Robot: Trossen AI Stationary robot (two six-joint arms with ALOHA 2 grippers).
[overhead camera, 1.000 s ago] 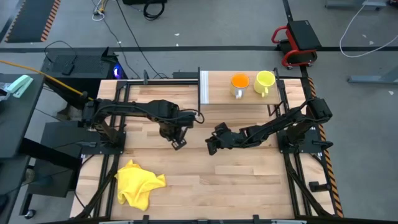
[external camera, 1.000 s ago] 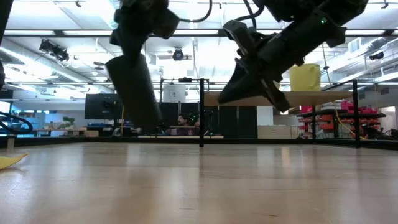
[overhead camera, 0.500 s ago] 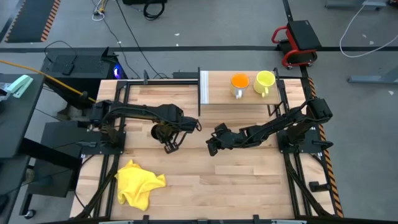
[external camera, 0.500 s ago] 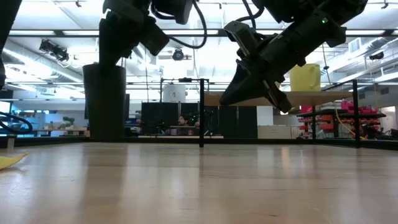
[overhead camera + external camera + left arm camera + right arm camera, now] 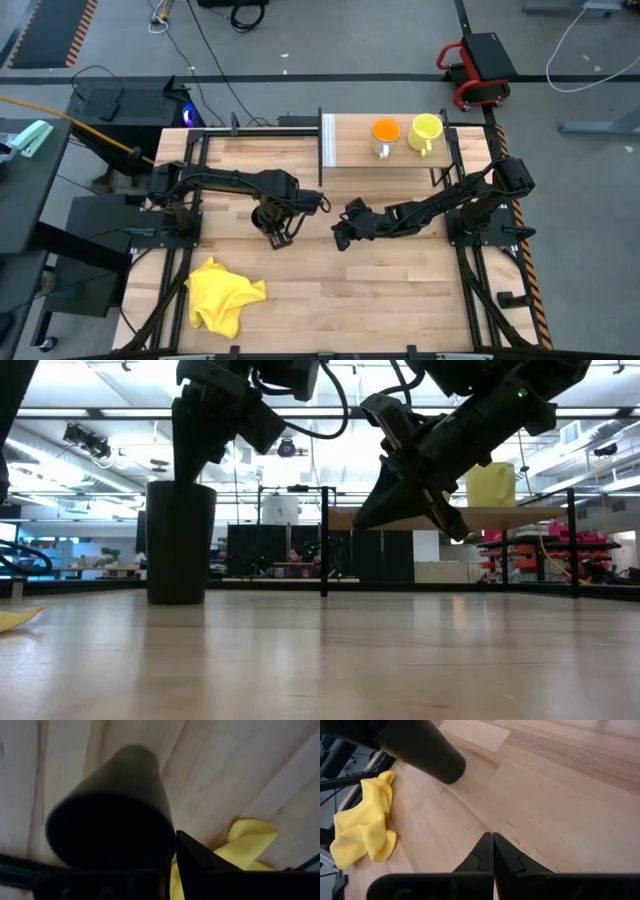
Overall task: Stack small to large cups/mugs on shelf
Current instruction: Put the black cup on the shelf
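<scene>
Low view: tall black cylindrical cup stands upright on the plank table, left gripper grasping its rim. Right gripper hovers clenched, empty. Orange cup and yellow-green mug already sit on the light-wood shelf; black one likely goes last.

Looks like a robotics lab or workshop to me, big open industrial hall. Grey concrete floor with loose cables trailing across it, a plank worktable on a black metal frame, and past it long ceiling strip lights, monitors and stocked racks along the back.
</scene>
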